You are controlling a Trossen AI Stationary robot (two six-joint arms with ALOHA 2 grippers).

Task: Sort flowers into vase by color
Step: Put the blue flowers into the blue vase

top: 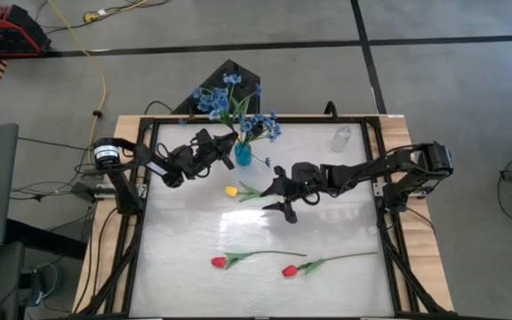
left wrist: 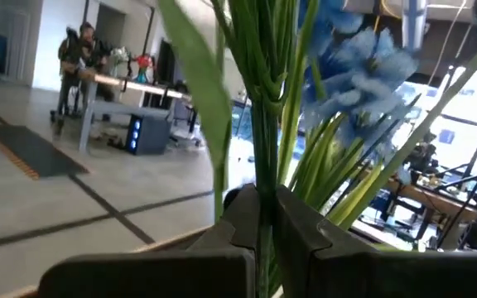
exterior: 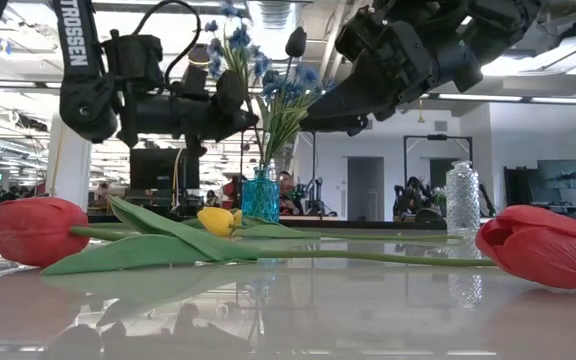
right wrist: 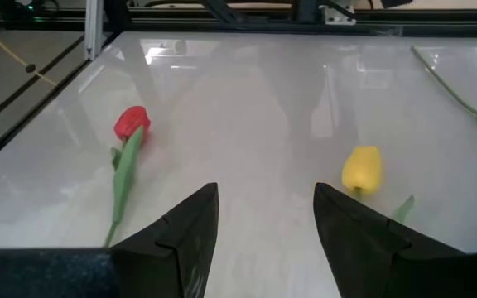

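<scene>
A small blue vase (top: 242,157) at the table's far middle holds blue sprays (top: 260,125). A dark bud (exterior: 295,42) rises above the bunch. My left gripper (top: 227,149) is just left of the vase, shut on a green stem. My right gripper (top: 283,201) hovers open over the table's middle, touching nothing. The yellow tulip (right wrist: 361,170) lies flat on the table just ahead of it. Two red tulips (top: 219,261) (top: 289,270) lie flat near the front edge. My left gripper pinches one thin green stem (left wrist: 263,178) between its two fingers. The fingers come roughly level from the table's left and lie across the stem. The stem stands upright among the bunch over the vase. Its blossom and lower end are outside the wrist view.
An empty clear glass vase (top: 340,138) stands at the far right of the table. The black frame (top: 146,169) runs along the table's edges. Bare white table lies between the yellow tulip and the red tulips.
</scene>
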